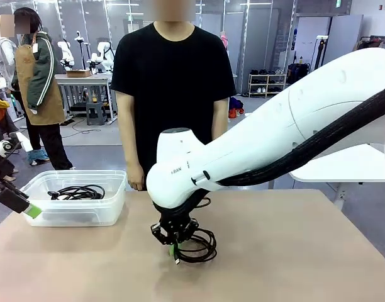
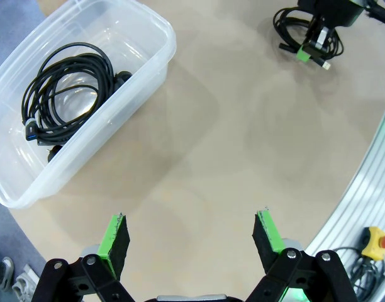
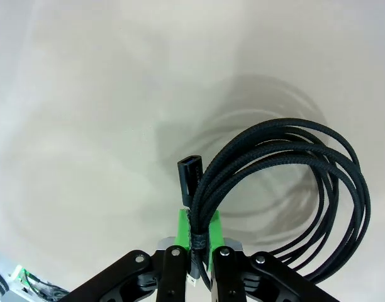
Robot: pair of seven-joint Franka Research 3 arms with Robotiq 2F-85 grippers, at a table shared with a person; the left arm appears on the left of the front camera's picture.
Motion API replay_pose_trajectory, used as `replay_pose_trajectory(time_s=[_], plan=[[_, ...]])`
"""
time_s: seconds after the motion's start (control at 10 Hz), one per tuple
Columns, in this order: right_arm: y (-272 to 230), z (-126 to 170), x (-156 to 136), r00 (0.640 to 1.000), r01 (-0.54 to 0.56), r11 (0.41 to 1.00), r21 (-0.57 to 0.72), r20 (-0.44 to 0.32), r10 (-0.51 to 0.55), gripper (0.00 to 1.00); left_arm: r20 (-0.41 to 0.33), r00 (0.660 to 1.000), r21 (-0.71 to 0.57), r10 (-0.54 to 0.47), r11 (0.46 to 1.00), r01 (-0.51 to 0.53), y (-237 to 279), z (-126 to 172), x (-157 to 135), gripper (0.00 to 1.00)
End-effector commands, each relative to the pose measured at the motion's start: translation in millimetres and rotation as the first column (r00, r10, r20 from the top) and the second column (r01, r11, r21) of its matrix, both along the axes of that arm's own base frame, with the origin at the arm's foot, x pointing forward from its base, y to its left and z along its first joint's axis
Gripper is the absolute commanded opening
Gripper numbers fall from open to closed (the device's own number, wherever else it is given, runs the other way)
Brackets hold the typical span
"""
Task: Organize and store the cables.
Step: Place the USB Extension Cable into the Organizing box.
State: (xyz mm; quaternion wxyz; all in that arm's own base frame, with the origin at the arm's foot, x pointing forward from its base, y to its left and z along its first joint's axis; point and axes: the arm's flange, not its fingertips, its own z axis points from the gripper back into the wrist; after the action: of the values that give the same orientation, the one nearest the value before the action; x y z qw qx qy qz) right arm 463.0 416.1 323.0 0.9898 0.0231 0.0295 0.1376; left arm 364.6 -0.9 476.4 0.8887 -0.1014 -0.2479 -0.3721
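A coiled black cable (image 3: 293, 189) sits at the table's middle, and my right gripper (image 3: 199, 233) is shut on a bundle of its strands, with a black connector (image 3: 187, 179) poking out past the green pads. From the front, the same coil (image 1: 199, 246) hangs low under the right gripper (image 1: 173, 248), at or just above the tabletop. Other coiled cables (image 1: 76, 192) lie inside a clear plastic bin (image 1: 79, 174) at the left. My left gripper (image 1: 30, 211) hovers open by the bin's near left corner, empty (image 2: 191, 239), with the bin (image 2: 161, 56) and its cables (image 2: 63, 94) ahead.
A person (image 1: 170, 82) in a black shirt stands at the far edge of the table, behind the right arm. The right arm's thick white link (image 1: 274, 138) crosses the table's right half. A red button (image 2: 376, 239) and a metal rail sit off the table's edge.
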Motion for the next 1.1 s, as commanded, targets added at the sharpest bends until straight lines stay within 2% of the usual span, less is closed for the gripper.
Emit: replay_pose_trajectory(time_s=[0.0,0.1,0.2,0.3,0.4,0.6,0.7,0.8,0.9,1.0], plan=[[-2,0,5,0.999,0.038,0.999,-0.008,0.013,-0.038,0.28,0.004,1.000,0.006,0.016,1.000,-0.016,0,0,2,1.00],[-4,-1,6,0.999,0.033,0.999,0.008,0.009,-0.033,0.51,0.004,1.000,0.006,0.016,1.000,-0.016,0,0,2,1.00],[-8,1,6,0.999,0.037,0.999,0.029,0.018,-0.038,0.66,0.004,1.000,0.006,0.016,1.000,-0.016,0,0,2,1.00],[-14,7,6,0.999,0.042,0.998,0.043,0.030,-0.043,0.89,0.004,1.000,0.006,0.016,1.000,-0.016,0,0,2,1.00],[-22,17,4,0.998,0.047,0.997,0.056,0.044,-0.049,1.00,0.004,1.000,0.006,0.016,1.000,-0.016,0,0,2,1.00],[-52,38,-12,0.997,0.000,0.994,0.107,0.076,-0.009,1.00,0.004,1.000,0.006,0.016,1.000,-0.016,0,0,2,1.00],[-72,54,-20,0.993,-0.033,0.992,0.122,0.116,0.019,0.94,0.000,1.000,0.000,0.000,1.000,0.000,0,0,0,1.00],[-95,69,-27,0.990,-0.067,0.984,0.163,0.137,0.045,1.00,-0.025,0.998,-0.030,0.049,0.998,-0.050,-3,0,-1,1.00],[-121,84,-35,0.985,-0.107,0.972,0.209,0.153,0.075,1.00,-0.051,0.998,0.006,0.029,1.000,-0.028,-1,0,-2,1.00],[-156,99,-44,0.978,-0.151,0.959,0.239,0.179,0.109,1.00,-0.106,0.992,-0.033,0.064,0.997,-0.068,-3,1,-6,1.00]])
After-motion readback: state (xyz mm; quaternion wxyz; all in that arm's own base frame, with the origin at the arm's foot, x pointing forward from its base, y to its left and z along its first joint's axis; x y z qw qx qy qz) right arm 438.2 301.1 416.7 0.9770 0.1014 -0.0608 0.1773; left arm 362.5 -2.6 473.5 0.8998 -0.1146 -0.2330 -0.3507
